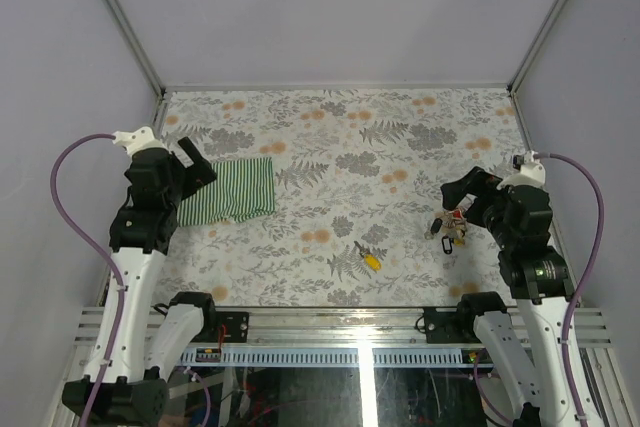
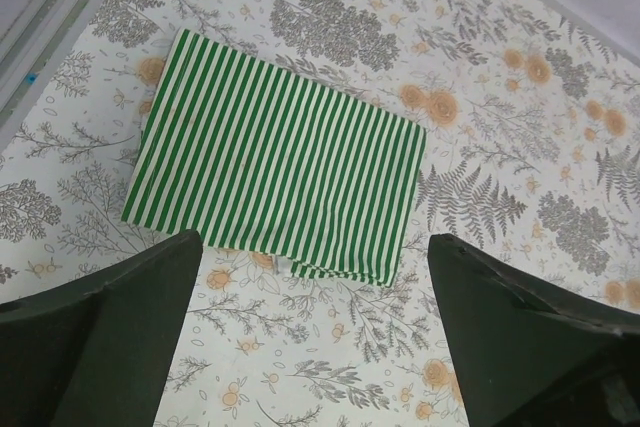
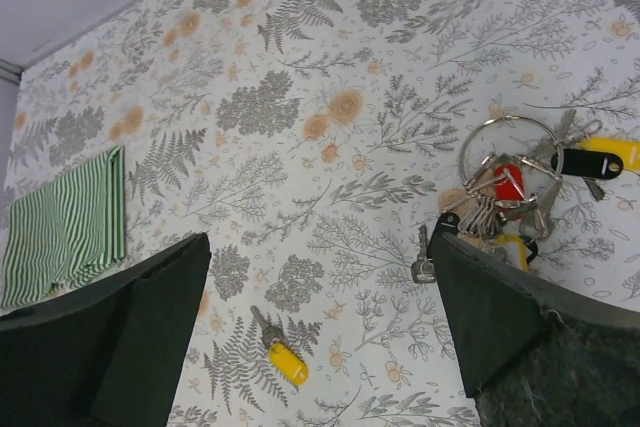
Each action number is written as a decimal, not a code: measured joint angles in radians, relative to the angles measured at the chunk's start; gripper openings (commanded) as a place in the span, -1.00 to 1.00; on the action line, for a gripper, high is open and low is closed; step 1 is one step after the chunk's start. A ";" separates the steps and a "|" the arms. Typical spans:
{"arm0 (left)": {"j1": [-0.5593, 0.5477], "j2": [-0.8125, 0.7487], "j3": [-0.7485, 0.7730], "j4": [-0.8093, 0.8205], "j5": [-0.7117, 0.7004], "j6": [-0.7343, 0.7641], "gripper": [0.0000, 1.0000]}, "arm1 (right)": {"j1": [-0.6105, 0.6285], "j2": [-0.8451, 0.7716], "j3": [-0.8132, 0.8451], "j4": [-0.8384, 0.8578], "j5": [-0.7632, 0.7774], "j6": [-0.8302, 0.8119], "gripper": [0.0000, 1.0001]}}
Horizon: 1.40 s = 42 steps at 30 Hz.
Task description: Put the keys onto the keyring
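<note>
A bunch of keys (image 1: 450,225) lies at the right of the table, with red (image 3: 509,181), black (image 3: 585,162) and yellow tags. They cluster around the thin silver keyring (image 3: 508,117). One key with a yellow head (image 1: 368,257) (image 3: 280,352) lies alone toward the middle. A small silver key (image 3: 424,263) rests beside the bunch. My right gripper (image 1: 462,190) (image 3: 320,239) hovers open just above and left of the bunch, holding nothing. My left gripper (image 1: 197,167) (image 2: 312,239) stands open at the far left, nothing between its fingers.
A folded green-and-white striped cloth (image 1: 228,190) (image 2: 275,152) lies on the flowered table cover (image 1: 340,147) under the left gripper. Grey walls close the table on three sides, and a metal rail (image 1: 330,319) runs along the near edge.
</note>
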 measured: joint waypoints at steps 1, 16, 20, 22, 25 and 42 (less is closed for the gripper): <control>0.000 0.006 0.000 -0.003 -0.002 -0.001 0.99 | 0.000 -0.001 -0.002 -0.010 0.004 0.000 0.99; 0.000 0.072 -0.062 -0.006 -0.013 0.005 0.99 | 0.000 0.162 0.003 -0.046 0.055 -0.009 0.99; 0.000 0.073 -0.100 -0.002 0.002 0.008 0.99 | 0.000 0.343 0.032 -0.030 0.051 -0.010 0.99; 0.000 0.073 -0.111 0.001 0.012 0.011 0.99 | 0.000 0.444 0.040 -0.009 0.049 -0.017 0.98; 0.000 0.073 -0.114 0.004 0.022 0.014 0.99 | 0.000 0.539 0.045 0.012 0.049 -0.029 0.99; 0.000 0.089 -0.114 0.023 0.060 0.026 0.99 | -0.015 0.940 0.235 0.100 0.076 -0.111 0.54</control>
